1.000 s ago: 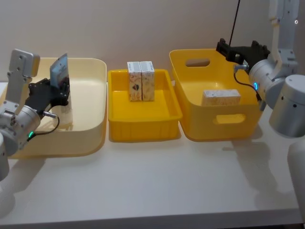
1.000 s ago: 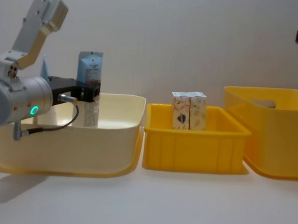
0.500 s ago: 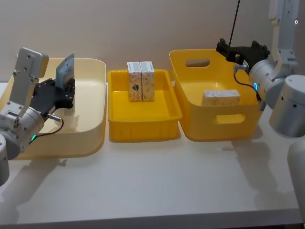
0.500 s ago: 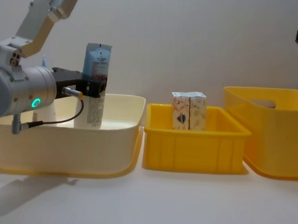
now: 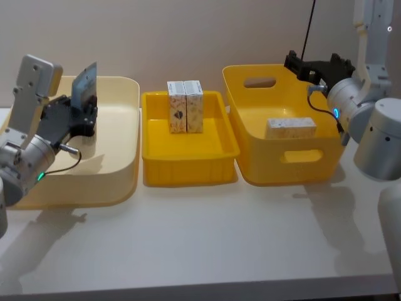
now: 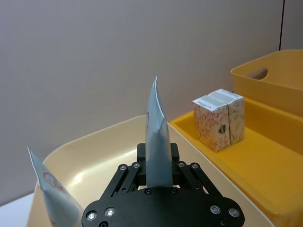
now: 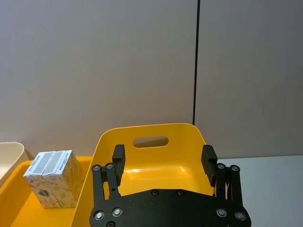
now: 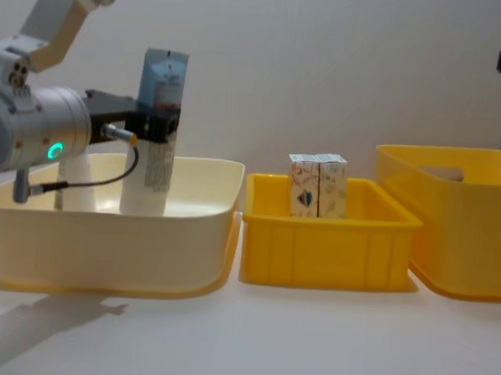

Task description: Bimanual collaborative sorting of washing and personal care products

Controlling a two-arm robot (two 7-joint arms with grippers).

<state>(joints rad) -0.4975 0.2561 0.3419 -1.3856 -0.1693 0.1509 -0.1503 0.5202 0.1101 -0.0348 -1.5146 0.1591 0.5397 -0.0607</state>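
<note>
Left gripper (image 8: 155, 125) was clamped on a tall pale blue-white tube (image 8: 158, 107), held upright with the crimped end up. Its cap end sat below the rim of the cream bin (image 8: 189, 235), inside it; whether it touched the bin floor could not be told. A second tube (image 6: 56, 196) stood in the same bin, just beside the held one. In the middle yellow tray (image 5: 188, 169), two patterned cartons (image 5: 185, 106) stood upright and touching, side by side against the back wall. A third carton (image 5: 290, 128), pale, lay on its side in the large yellow bin (image 5: 294, 166) at the right. Right gripper (image 7: 163, 158) hovered over that bin's back rim, fingers spread wide with nothing between them. On the bare table (image 5: 207, 244) in front of the bins, no product lay loose. Judgement: sorting looked still under way, with tubes still in the cream bin and cartons sitting in the yellow ones. The visible step under way was to lift the held tube out of the cream bin. Whether the lone carton on the right belonged with the pair in the tray could not be told.
</note>
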